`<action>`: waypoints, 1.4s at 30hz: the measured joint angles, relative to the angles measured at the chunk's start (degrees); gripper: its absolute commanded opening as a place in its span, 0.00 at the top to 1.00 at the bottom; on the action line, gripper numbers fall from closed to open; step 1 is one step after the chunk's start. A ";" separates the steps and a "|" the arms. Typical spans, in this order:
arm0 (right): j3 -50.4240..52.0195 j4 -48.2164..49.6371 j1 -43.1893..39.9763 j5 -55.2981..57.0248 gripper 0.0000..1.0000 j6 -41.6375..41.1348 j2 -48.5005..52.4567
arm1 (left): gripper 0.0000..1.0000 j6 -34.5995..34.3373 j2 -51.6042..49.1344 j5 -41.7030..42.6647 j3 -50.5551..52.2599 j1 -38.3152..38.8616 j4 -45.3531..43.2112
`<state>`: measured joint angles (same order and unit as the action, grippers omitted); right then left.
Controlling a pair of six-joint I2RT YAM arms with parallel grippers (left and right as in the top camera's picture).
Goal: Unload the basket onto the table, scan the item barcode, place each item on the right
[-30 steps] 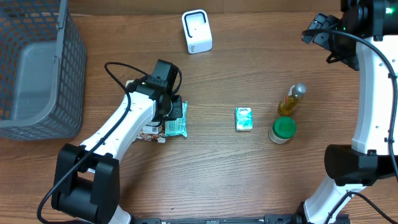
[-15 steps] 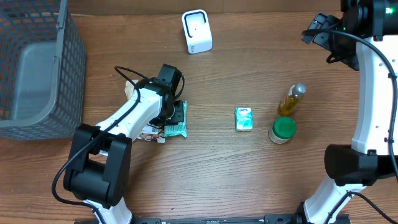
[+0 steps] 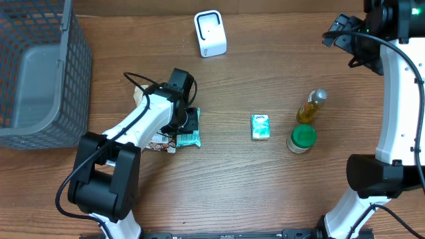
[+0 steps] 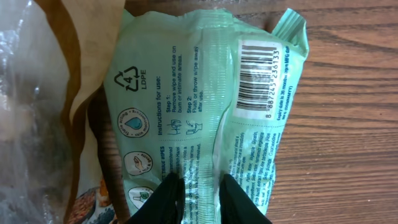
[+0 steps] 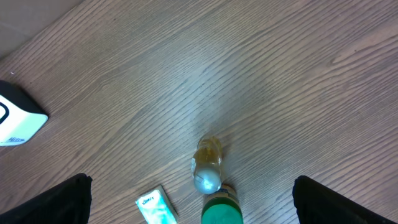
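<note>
Jaws of left gripper (image 4: 202,196) pinch wipes packet (image 4: 199,112), which runs lengthwise ahead; barcode (image 4: 262,73) ahead-right; right gripper (image 5: 193,199) gaping, far off.

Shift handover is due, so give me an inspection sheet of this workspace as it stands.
Surface: wooden table, bare wood, no spills seen.
Job's things: green wipes packet lying with its barcode facing up; white scanner at the table's far side.
Clutter: grey basket at left; brown snack packet beside the wipes; small green box; yellow bottle; green-lidded jar.
Grippers: left gripper straddles the packet's centre seam, grip uncertain; right gripper open, raised, holding nothing.
Cables: black cable looped beside the left arm.
Surroundings: nothing seen.
</note>
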<state>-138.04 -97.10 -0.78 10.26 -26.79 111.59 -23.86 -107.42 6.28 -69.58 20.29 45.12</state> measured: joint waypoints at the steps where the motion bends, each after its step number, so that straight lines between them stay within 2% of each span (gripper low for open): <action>1: 0.00 0.00 0.00 0.04 0.00 0.02 0.00 | 0.78 0.00 0.00 0.04 0.00 0.07 0.00; 19: 0.00 0.00 0.00 0.02 0.00 0.00 0.00 | 0.76 -0.02 0.00 -0.83 0.00 8.11 -0.24; 20: 0.00 -0.02 0.00 0.00 0.00 0.02 0.00 | 0.77 0.00 0.00 -0.96 0.00 8.39 -0.22; 22: 0.00 -0.02 0.00 0.02 0.00 0.00 0.00 | 0.95 0.00 0.00 -1.03 0.00 8.90 -0.22; 26: 0.00 0.00 0.00 0.02 0.00 0.02 0.00 | 0.96 -0.17 0.00 -0.66 -0.07 9.57 0.37; 31: 0.00 0.02 0.00 0.02 0.00 0.00 0.00 | 0.85 -0.11 -0.24 -0.33 -4.79 9.55 8.81; 34: 0.00 -0.02 0.00 0.02 0.00 0.02 0.00 | 0.67 -0.17 -0.28 -1.07 -10.19 9.20 11.21; 42: 0.00 0.00 0.02 0.02 0.00 0.00 0.00 | 0.60 -0.20 -0.35 -2.21 -11.93 8.96 10.47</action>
<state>-138.04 -97.10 -0.75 10.28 -26.79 111.59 -24.05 -107.77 4.08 -81.52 29.26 55.59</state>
